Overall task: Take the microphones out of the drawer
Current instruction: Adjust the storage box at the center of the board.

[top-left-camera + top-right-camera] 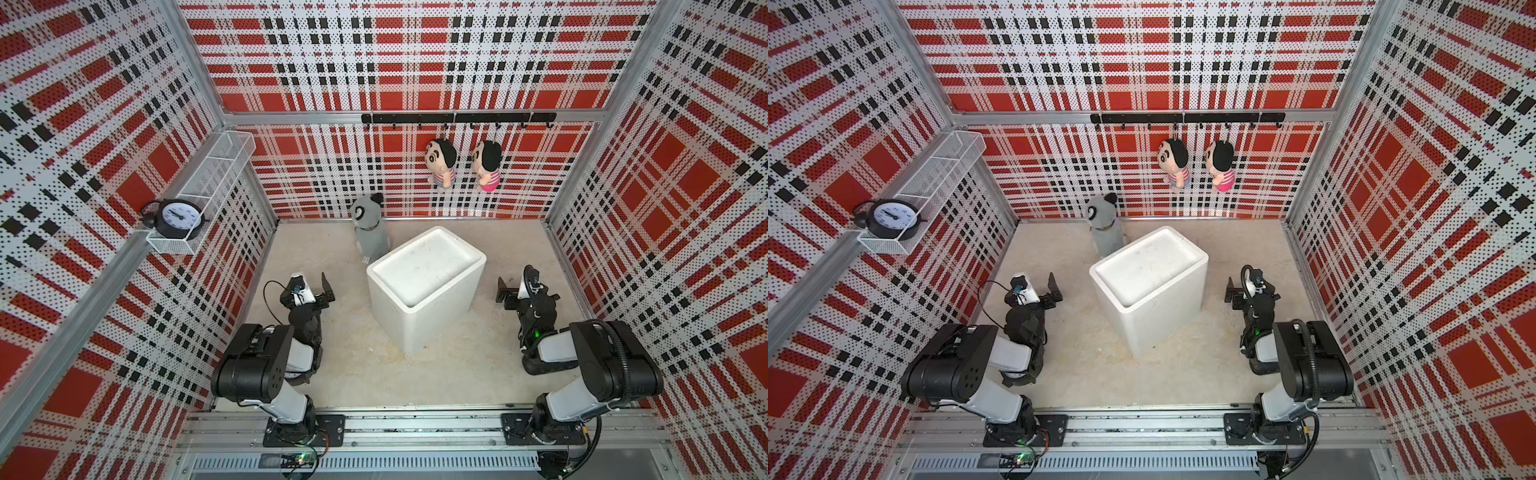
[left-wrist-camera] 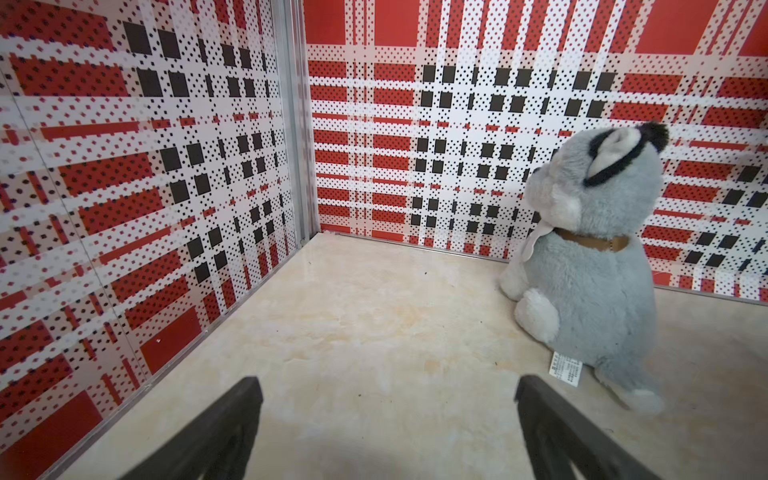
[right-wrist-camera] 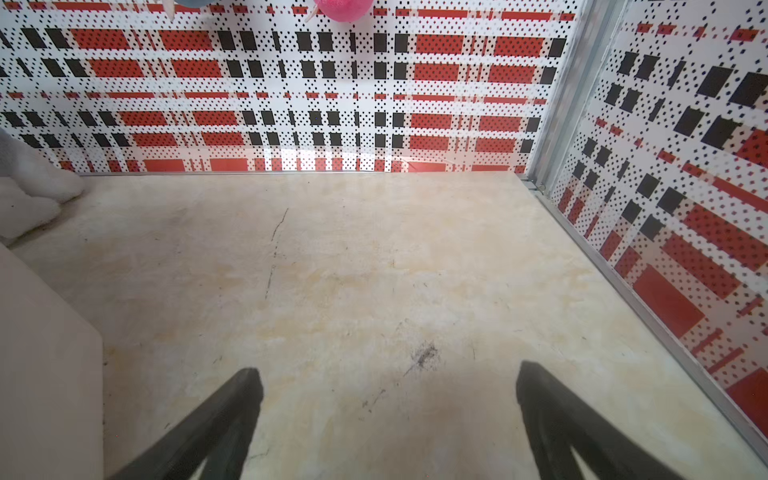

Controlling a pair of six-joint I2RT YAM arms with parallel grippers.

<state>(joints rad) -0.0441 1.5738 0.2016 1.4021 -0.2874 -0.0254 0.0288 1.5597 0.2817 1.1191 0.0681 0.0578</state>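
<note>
Behind white drawer unit [image 1: 395, 324], grey plush [image 1: 366, 224] partly hidden.

Count, all placed off the white drawer unit [image 1: 426, 286]: 1 unit on the bench [image 1: 457, 374]. 1 grey plush animal [image 1: 368, 232] just behind it. 2 hanging dolls [image 1: 441, 162] on the wall behind it, 1 hook rail [image 1: 457, 118] higher up. 1 wire shelf [image 1: 216, 166] and 1 alarm clock [image 1: 179, 216] up to its left. 2 tools: left tool [image 1: 327, 291] left of it, right tool [image 1: 504, 292] right of it.
</note>
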